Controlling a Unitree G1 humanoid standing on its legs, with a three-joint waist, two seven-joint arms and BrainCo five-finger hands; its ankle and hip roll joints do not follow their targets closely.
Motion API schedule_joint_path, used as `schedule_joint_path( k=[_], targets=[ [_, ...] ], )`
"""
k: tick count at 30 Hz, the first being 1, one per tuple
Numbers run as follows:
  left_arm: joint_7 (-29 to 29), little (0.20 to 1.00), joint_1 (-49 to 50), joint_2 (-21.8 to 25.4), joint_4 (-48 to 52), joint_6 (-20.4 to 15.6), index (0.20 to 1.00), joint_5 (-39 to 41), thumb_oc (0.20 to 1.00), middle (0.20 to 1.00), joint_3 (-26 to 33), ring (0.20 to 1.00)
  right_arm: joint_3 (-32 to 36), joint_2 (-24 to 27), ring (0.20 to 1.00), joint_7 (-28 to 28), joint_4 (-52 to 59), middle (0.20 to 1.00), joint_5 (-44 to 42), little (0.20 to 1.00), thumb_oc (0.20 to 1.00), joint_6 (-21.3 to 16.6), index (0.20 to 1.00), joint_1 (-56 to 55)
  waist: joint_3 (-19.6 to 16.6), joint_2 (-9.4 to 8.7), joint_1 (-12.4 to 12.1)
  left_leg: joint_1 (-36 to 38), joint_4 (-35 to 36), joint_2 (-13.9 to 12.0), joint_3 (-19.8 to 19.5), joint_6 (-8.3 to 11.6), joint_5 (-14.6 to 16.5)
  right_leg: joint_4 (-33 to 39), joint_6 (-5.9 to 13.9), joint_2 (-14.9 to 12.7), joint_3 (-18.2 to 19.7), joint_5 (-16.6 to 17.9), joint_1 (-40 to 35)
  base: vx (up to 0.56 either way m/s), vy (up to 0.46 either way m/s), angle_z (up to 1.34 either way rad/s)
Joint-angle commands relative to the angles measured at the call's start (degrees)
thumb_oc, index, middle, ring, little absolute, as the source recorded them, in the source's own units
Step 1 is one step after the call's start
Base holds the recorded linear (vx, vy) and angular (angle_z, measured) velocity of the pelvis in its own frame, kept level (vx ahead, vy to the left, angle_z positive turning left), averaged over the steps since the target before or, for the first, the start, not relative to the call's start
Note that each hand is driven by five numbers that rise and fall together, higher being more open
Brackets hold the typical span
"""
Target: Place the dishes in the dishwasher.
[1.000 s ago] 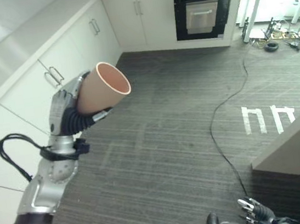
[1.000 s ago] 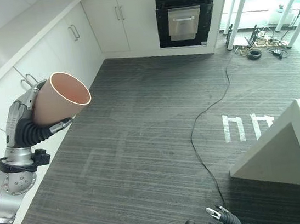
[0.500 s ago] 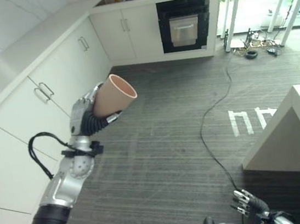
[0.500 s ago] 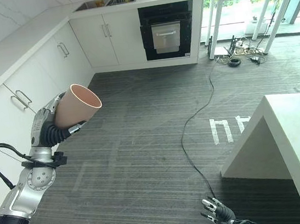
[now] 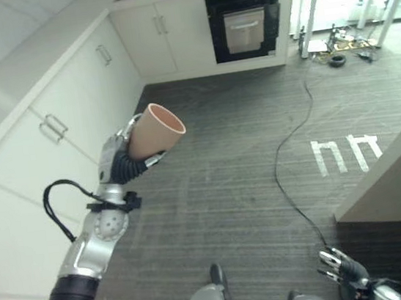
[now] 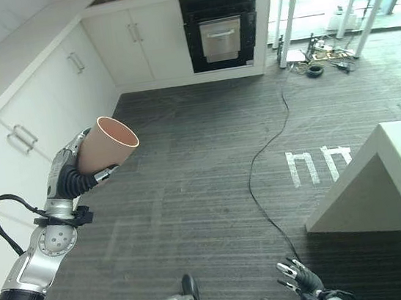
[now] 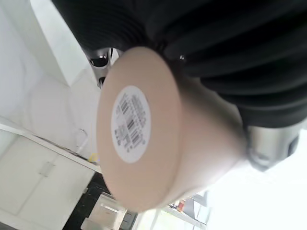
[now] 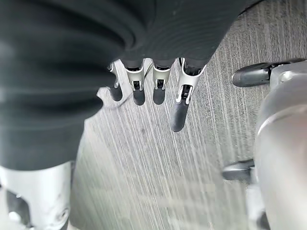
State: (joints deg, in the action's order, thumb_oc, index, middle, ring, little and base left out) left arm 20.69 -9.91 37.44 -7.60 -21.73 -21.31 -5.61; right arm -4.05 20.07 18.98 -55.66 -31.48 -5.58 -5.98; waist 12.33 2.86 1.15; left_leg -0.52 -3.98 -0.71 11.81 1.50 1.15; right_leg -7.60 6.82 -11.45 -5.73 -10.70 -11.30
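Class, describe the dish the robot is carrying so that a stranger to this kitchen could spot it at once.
Start at the white cabinets along the left wall. Before them, the left hand is raised above the grey floor, gripping a cup: plain terracotta-pink, handleless, flaring to its open mouth.

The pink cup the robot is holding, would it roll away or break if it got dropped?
Possibly both. The cup is a tapered cone, wide at its rim, so on its side it would likely roll in a curve. It looks like a stiff, smooth ceramic or plastic tumbler, so a fall could chip it, though the carpet would soften the landing. The left hand holds it tilted, suggesting it is fairly light.
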Motion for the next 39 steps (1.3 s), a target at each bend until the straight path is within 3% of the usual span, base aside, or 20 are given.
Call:
schedule_joint_path(
  k=[1, 4, 6, 8, 9, 11, 14, 16, 19, 20, 23, 24, 25, 26, 27, 29, 32, 33, 35, 39],
  targets=[
    [-1.1, 0.200, -3.5, 3.6, 2.7, -2.1, 0.200, 1.8, 0.200, 0.200, 2.5, 0.200, 0.2, -4.0, 1.000, -0.5, 3.1, 1.000, -0.6, 1.000, 1.000, -2.0, 1.000, 3.4, -2.2, -1.85, -1.2, -3.6, 4.4, 3.8, -2.7, -3.07, -2.1, -9.2, -0.15, 5.9, -4.6, 1.4, -4.0, 0.40, 0.406, -0.01],
    [-0.9, 0.200, -4.8, 4.6, 1.7, -2.4, 0.200, -0.3, 0.200, 0.200, -0.5, 0.200, -0.1, -5.4, 1.000, -1.2, 5.4, 1.000, -1.8, 1.000, 1.000, -2.9, 1.000, 2.7, -1.6, -0.73, -0.1, 2.1, 6.4, 5.9, -2.8, -5.94, 0.5, -30.6, 3.56, 1.7, -7.4, 10.6, 5.4, 0.39, 0.379, 0.41],
    [-0.4, 0.200, -5.2, 5.2, 2.0, -1.9, 0.200, -0.7, 0.200, 0.200, -1.6, 0.200, -0.6, -5.5, 1.000, -0.4, 5.4, 1.000, -1.3, 1.000, 1.000, -3.1, 1.000, 3.3, -0.2, 0.04, 0.9, 5.0, 7.7, 5.3, -1.1, -6.45, 0.8, -33.3, 2.61, 4.0, -8.2, 8.7, 11.2, 0.24, 0.136, 0.34],
    [-0.6, 0.200, -5.5, 5.4, 2.8, -1.9, 0.200, -0.7, 0.200, 0.200, -1.7, 0.200, -0.7, -5.1, 1.000, 0.3, 6.1, 1.000, -1.1, 1.000, 1.000, -3.3, 1.000, 3.2, 0.8, 0.26, 2.8, 7.6, 8.1, 5.2, -1.4, -6.23, 1.7, -27.5, 1.83, 8.3, -8.3, 6.4, 14.4, 0.26, -0.019, 0.00],
    [-1.1, 0.200, -5.9, 5.7, 3.2, -1.6, 0.200, -0.4, 0.200, 0.200, -1.6, 0.200, -0.6, -4.9, 1.000, 0.8, 6.4, 1.000, -1.4, 1.000, 1.000, -3.2, 1.000, 3.1, 1.3, 0.23, 3.5, 8.7, 8.2, 5.1, -1.5, -6.11, 2.2, -23.7, 1.65, 8.6, -8.4, 6.8, 15.5, 0.34, -0.079, 0.18],
    [-2.4, 0.200, -6.9, 6.0, 3.5, -1.2, 0.200, 0.0, 0.200, 0.200, -1.0, 0.200, -0.3, -4.7, 1.000, 1.9, 6.6, 1.000, -2.5, 1.000, 1.000, -3.4, 1.000, 3.2, 2.2, -0.10, 4.6, 11.0, 8.5, 4.6, -1.4, -5.58, 3.6, -11.0, 1.88, 7.2, -9.3, 9.5, 17.4, 0.33, -0.118, 0.47],
    [-3.1, 0.200, -8.4, 6.3, 2.5, -2.5, 0.200, 0.4, 0.200, 0.200, -2.1, 0.200, 1.4, -4.8, 1.000, 3.9, 5.8, 1.000, -3.0, 1.000, 1.000, -4.0, 1.000, 3.3, 2.5, -1.28, 6.2, 15.2, 8.3, 5.2, -2.7, -5.76, 8.2, 4.6, 5.20, 3.2, -6.7, 19.1, 22.0, 0.43, -0.176, 0.61],
    [-3.2, 0.200, -8.1, 6.2, 2.0, -4.1, 0.200, -0.2, 0.200, 0.200, -2.7, 0.200, 1.7, -5.1, 1.000, 4.0, 6.0, 1.000, -3.2, 1.000, 1.000, -3.7, 1.000, 3.4, 2.1, -1.30, 6.2, 16.8, 7.4, 5.0, -2.5, -5.69, 10.1, 4.7, 5.28, 3.0, -7.0, 20.0, 21.7, 0.58, -0.308, 0.51],
    [-4.1, 0.200, -7.5, 4.9, 2.3, -2.7, 0.200, -0.4, 0.200, 0.200, -3.7, 0.200, -0.1, -4.6, 1.000, 3.4, 5.2, 1.000, -4.6, 1.000, 1.000, -3.1, 1.000, 4.0, -0.1, -1.12, 7.0, 19.3, 0.2, 2.8, -1.8, -4.33, 14.0, 1.1, 2.41, 5.4, -6.1, 14.7, 18.8, 0.72, -0.495, 0.20],
    [-4.1, 0.200, -6.8, 4.6, 2.8, -2.3, 0.200, -0.8, 0.200, 0.200, -3.5, 0.200, -0.4, -4.3, 1.000, 3.6, 5.3, 1.000, -4.4, 1.000, 1.000, -2.9, 1.000, 4.1, -0.5, -0.79, 7.0, 19.6, -1.7, 1.8, -1.7, -3.03, 12.7, 0.2, 1.16, 6.2, -6.6, 13.1, 18.3, 0.55, -0.467, -0.05],
    [-3.5, 0.200, -5.2, 4.2, 5.0, -1.3, 0.200, -1.0, 0.200, 0.200, -2.4, 0.200, -1.7, -2.5, 1.000, 4.9, 6.2, 1.000, -3.7, 1.000, 1.000, -3.3, 1.000, 3.9, -1.4, -0.10, 6.0, 16.1, -16.8, -1.4, -2.4, 2.27, 1.6, 0.6, -3.40, 9.1, -8.5, 9.2, 14.6, 0.43, -0.447, -0.49],
    [-4.0, 0.200, -4.3, 4.5, 6.0, -1.1, 0.200, -0.1, 0.200, 0.200, -1.5, 0.200, -1.9, -1.3, 1.000, 5.1, 6.6, 1.000, -3.9, 1.000, 1.000, -3.4, 1.000, 3.7, -1.3, -0.35, 5.3, 11.8, -26.8, -2.6, -2.2, 4.12, -3.0, 0.9, -5.37, 9.8, -9.5, 7.3, 12.4, 0.41, -0.506, -0.47],
    [-4.8, 0.200, -3.7, 4.8, 6.6, -1.3, 0.200, 0.8, 0.200, 0.200, -0.6, 0.200, -1.9, -0.7, 1.000, 5.2, 6.5, 1.000, -4.4, 1.000, 1.000, -3.5, 1.000, 3.6, -1.0, -1.10, 4.7, 6.1, -35.8, -4.6, -1.9, 4.44, -4.4, 1.1, -6.89, 10.0, -9.8, 6.0, 10.7, 0.44, -0.509, -0.16],
    [-5.5, 0.200, -3.2, 4.9, 7.1, -1.3, 0.200, 1.3, 0.200, 0.200, 0.1, 0.200, -1.6, 0.0, 1.000, 5.9, 5.9, 1.000, -5.0, 1.000, 1.000, -3.8, 1.000, 3.8, 0.1, -1.66, 3.5, -0.8, -41.0, -3.9, -3.3, 2.84, -2.6, 1.5, -7.55, 10.0, -9.1, 5.2, 8.1, 0.43, -0.346, -0.19],
    [-5.4, 0.200, -2.4, 4.9, 7.4, -1.2, 0.200, 1.1, 0.200, 0.200, 0.6, 0.200, -1.6, 0.2, 1.000, 6.9, 5.1, 1.000, -4.6, 1.000, 1.000, -4.0, 1.000, 4.6, 0.9, -1.60, 2.5, -4.8, -38.0, -2.4, -3.4, 1.07, -0.6, 2.4, -7.37, 10.5, -8.0, 4.8, 5.7, 0.56, -0.162, -0.60],
    [-3.7, 0.200, -1.1, 4.7, 6.7, -0.9, 0.200, 0.4, 0.200, 0.200, 1.3, 0.200, -2.2, -0.3, 1.000, 7.3, 3.7, 1.000, -2.6, 1.000, 1.000, -3.6, 1.000, 6.0, 1.6, -1.86, 1.5, -5.2, -21.0, -0.1, -1.1, -0.32, 0.6, 4.1, -6.06, 10.9, -4.7, 4.1, 2.7, 0.62, 0.050, -1.52],
    [-3.7, 0.200, 1.1, 4.6, 6.2, -1.6, 0.200, 0.5, 0.200, 0.200, 2.9, 0.200, -4.3, -0.9, 1.000, 7.0, 1.5, 1.000, -1.7, 1.000, 1.000, -3.5, 1.000, 7.1, 1.6, -0.07, -1.2, -8.6, -0.1, 3.3, -6.6, 1.37, -5.4, 6.7, -4.73, 13.1, 0.3, 3.6, -0.9, 0.61, 0.099, -1.59],
    [-4.1, 0.200, 2.5, 4.4, 6.0, -2.8, 0.200, 0.6, 0.200, 0.200, 4.1, 0.200, -5.1, -1.4, 1.000, 6.3, 1.0, 1.000, -1.3, 1.000, 1.000, -3.5, 1.000, 6.9, 1.6, 0.55, -2.1, -11.4, 4.1, 3.2, -4.2, 2.21, -8.7, 7.7, -4.44, 13.7, 0.3, 3.1, -3.1, 0.74, 0.088, -1.91],
    [-3.8, 0.200, 3.6, 3.9, 5.6, -3.0, 0.200, 0.3, 0.200, 0.200, 5.5, 0.200, -5.3, -1.7, 1.000, 5.6, 0.7, 1.000, -0.3, 1.000, 1.000, -3.7, 1.000, 6.5, 1.2, 0.78, -2.6, -12.7, 3.1, 3.3, -1.8, 1.78, -8.6, 7.2, -4.17, 13.6, -0.5, 2.1, -4.1, 0.55, 0.110, -1.50],
    [-2.6, 0.200, 7.0, 4.5, 5.3, -3.2, 0.200, -0.1, 0.200, 0.200, 8.3, 0.200, -5.2, -2.3, 1.000, 4.3, 0.5, 1.000, 1.7, 1.000, 1.000, -2.3, 1.000, 7.2, 0.7, 0.37, -4.2, -11.9, -0.5, 5.4, -5.6, -0.14, -6.6, 3.7, -4.06, 13.6, 2.5, -1.6, -6.6, 0.42, 0.134, -0.83]
  ],
)
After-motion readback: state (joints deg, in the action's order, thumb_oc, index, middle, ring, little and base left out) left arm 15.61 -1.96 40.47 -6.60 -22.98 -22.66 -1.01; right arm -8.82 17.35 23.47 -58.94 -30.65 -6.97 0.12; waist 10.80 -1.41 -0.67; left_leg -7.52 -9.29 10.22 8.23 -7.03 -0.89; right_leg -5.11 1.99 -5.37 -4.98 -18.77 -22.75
